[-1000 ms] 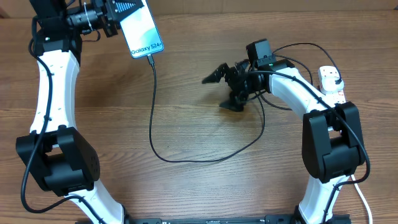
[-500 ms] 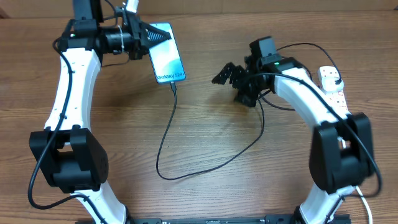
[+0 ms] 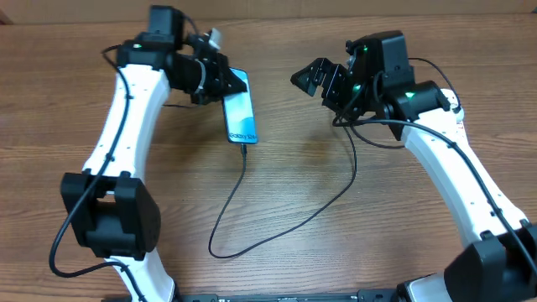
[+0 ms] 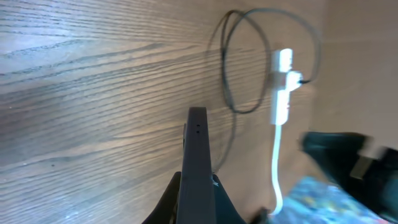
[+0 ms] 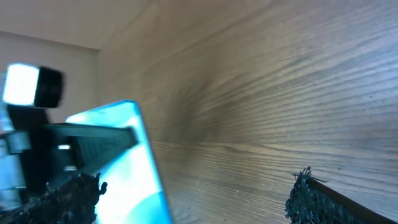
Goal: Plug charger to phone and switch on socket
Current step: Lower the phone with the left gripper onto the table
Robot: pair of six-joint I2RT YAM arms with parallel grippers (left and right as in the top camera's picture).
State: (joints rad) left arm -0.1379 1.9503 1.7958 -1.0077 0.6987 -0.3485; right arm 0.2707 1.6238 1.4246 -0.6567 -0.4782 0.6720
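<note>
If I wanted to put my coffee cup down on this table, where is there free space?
Widest bare wood: the table left of the left arm, and the stretch inside the black cable curve. Crowded at the top, where the left gripper holds the phone close to the open right gripper.

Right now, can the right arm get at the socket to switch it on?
Probably yes. The right gripper is open and empty, and the socket lies on its side of the table, though the arm must fold back.
</note>
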